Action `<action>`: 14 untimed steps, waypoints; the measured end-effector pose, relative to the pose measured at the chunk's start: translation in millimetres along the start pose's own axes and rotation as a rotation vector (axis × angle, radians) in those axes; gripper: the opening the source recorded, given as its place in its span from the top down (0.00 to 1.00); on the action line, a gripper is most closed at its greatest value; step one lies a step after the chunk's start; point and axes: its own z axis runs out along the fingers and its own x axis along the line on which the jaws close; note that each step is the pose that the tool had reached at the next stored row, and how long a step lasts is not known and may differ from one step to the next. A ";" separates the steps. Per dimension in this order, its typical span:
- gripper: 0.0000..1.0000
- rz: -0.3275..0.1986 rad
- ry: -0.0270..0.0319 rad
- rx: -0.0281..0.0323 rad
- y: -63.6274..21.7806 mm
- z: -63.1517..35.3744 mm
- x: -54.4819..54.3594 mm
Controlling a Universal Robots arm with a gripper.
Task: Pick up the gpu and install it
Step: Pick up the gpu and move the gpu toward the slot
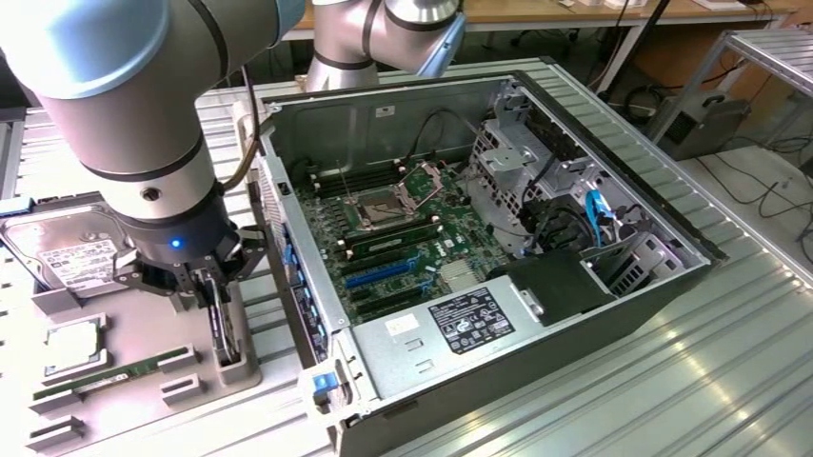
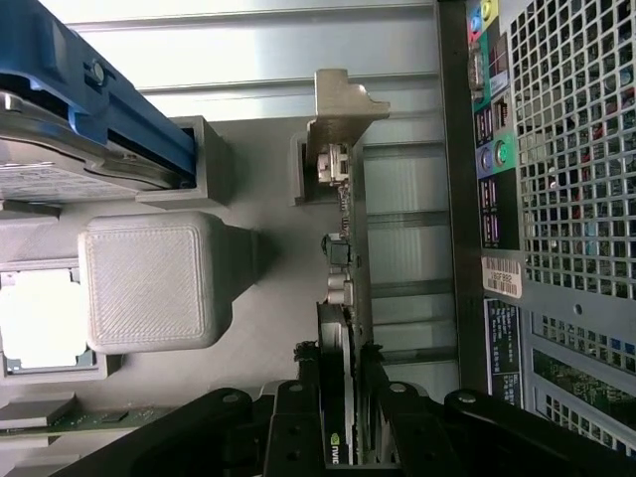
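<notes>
Gripper (image 1: 209,286) in my exterior view is down over the gpu (image 1: 228,333), which stands on edge in the grey tray (image 1: 152,324) with a hard drive (image 1: 70,252) and a memory stick (image 1: 109,377), beside the open computer case (image 1: 661,276). On the wrist view I see its fingers (image 2: 301,393) clamped against both faces of the gpu (image 2: 348,258), seated in its tray slot.

gpu (image 2: 344,248) end behind claw (image 2: 340,368)

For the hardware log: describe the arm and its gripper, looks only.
The arm is built of smooth silver-grey tubes with light-blue joint caps. A dark cable runs down it. Its wrist is black with a small blue light. The gripper is black and angular.
</notes>
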 end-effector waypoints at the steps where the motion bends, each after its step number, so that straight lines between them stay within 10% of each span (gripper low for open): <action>1: 0.73 -0.005 0.0008 -0.0002 0.0 0.0 0.0; 14: 0.74 -0.059 0.0072 -0.0016 0.1 -1.9 -0.5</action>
